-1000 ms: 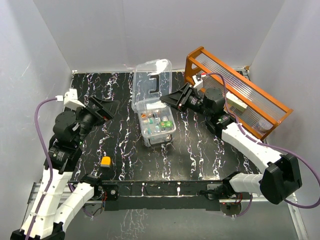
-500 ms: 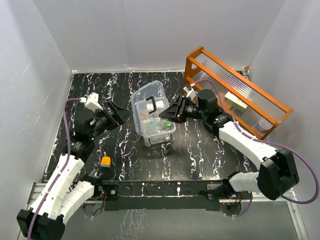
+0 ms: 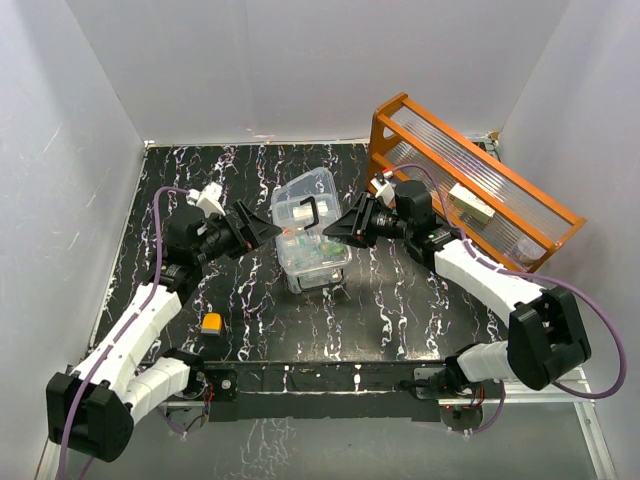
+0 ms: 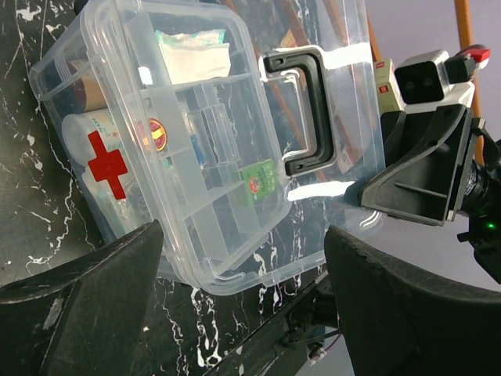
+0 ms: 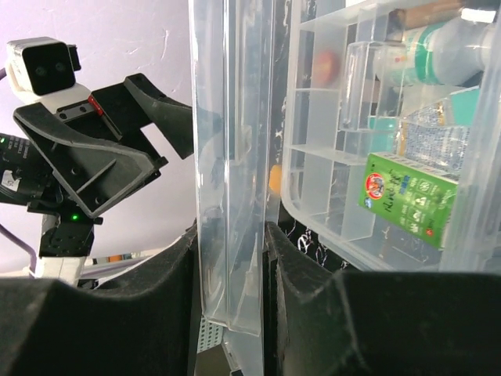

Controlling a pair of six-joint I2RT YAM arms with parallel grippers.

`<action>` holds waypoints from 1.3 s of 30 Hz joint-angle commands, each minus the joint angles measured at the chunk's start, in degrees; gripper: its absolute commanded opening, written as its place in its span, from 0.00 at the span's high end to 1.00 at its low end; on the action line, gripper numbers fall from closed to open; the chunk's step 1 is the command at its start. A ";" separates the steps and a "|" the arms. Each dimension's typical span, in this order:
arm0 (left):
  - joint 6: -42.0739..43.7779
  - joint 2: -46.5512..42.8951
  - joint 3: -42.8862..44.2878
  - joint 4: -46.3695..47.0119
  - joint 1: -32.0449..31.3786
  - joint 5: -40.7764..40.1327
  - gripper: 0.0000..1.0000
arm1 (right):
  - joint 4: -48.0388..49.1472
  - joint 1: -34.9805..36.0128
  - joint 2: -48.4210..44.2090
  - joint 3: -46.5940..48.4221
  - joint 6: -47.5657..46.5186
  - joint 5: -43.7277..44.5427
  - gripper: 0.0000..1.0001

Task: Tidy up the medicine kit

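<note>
The medicine kit (image 3: 318,262) is a clear box mid-table with a red cross (image 4: 106,163) on its side and a compartment tray (image 4: 205,168) of small packets. Its clear lid (image 3: 303,195) with a black handle (image 4: 307,110) is tilted over the box, partly lowered. My right gripper (image 3: 336,232) is shut on the lid's edge (image 5: 231,196), one finger on each face. My left gripper (image 3: 270,232) is open just left of the kit, its fingers (image 4: 86,305) spread wide around the box's near corner without touching it.
An orange wooden rack (image 3: 470,190) with a clear ribbed panel lies at the back right. A small orange block (image 3: 211,322) sits on the black marbled table (image 3: 400,300) near the front left. White walls enclose the table.
My right gripper has swung the lid from upright down toward the box. The left arm has moved right up to the kit, and its jaws have narrowed a little.
</note>
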 commanded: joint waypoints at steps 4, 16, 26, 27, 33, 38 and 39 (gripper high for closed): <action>0.71 2.75 1.29 -0.38 -0.01 0.88 0.20 | 3.85 -1.35 1.97 0.02 -4.05 -1.58 0.85; 2.45 8.13 3.96 -3.84 0.01 1.54 0.29 | -0.14 -6.49 4.58 0.55 -8.37 -5.68 0.76; 3.13 10.27 4.30 -4.55 -0.02 1.88 0.34 | -1.56 -6.60 6.55 0.80 -10.11 -6.76 0.71; 3.07 10.44 4.35 -4.50 0.01 1.89 0.34 | -1.61 -6.64 6.67 0.80 -10.11 -6.57 0.71; 3.57 11.75 4.63 -4.96 0.02 3.47 0.40 | -4.28 -6.66 6.47 1.12 -10.89 -3.83 0.68; 6.76 14.56 7.31 -9.20 0.00 5.66 0.46 | -5.94 -6.70 5.79 1.37 -10.98 -2.07 0.64; 6.91 14.77 7.34 -9.19 -0.03 5.87 0.46 | -6.53 -6.68 5.48 1.50 -10.96 -1.09 0.63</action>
